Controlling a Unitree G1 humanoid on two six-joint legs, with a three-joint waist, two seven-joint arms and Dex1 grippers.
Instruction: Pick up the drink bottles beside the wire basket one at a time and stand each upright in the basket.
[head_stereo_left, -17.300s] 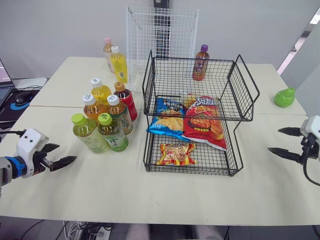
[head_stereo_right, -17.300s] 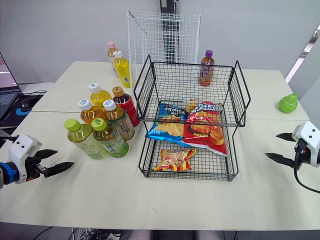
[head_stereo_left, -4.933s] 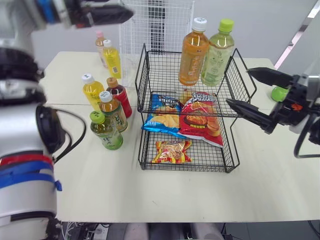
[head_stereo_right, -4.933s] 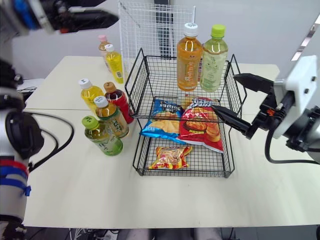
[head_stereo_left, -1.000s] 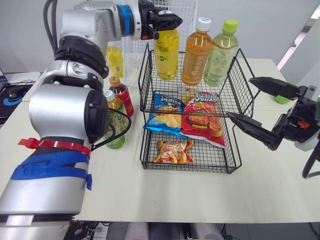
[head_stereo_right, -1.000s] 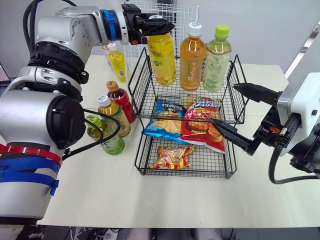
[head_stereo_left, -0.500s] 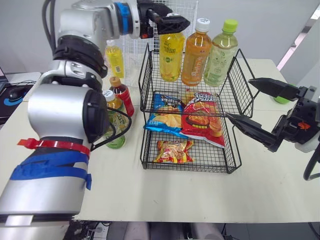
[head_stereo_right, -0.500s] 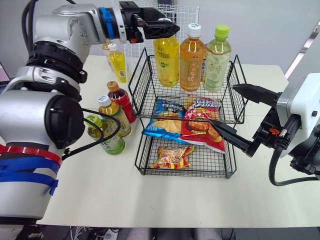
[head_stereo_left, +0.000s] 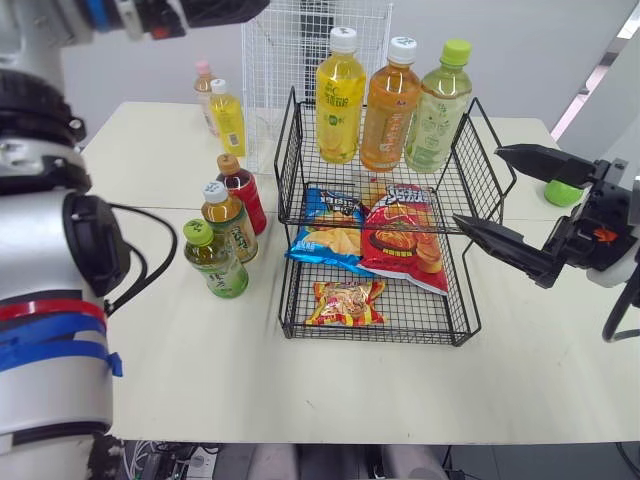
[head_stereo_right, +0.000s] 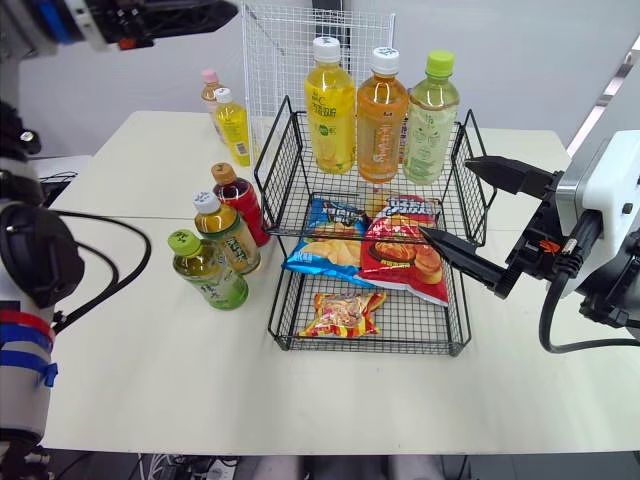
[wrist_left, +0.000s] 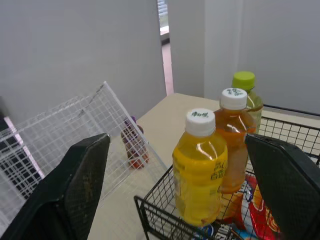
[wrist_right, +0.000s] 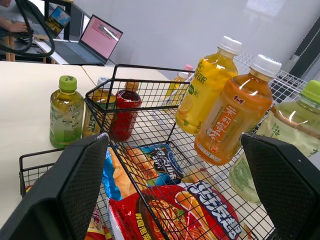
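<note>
Since L gripper (head_stereo_right: 215, 14) let go & backed off, fingers spread, yellow bottle (head_stereo_left: 339, 95) stands 3rd in wire basket (head_stereo_left: 290, 160). R gripper (head_stereo_left: 478, 188) spread too, empty. Green-cap bottle (head_stereo_left: 214, 262) prob. next.

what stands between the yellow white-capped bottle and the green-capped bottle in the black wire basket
An upright orange drink bottle with a white cap, plain in the left eye view.

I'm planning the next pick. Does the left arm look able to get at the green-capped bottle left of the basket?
Probably yes. The green-capped bottle stands frontmost in its cluster, left of the basket, bare table before it; the left gripper hangs open high above.
</note>
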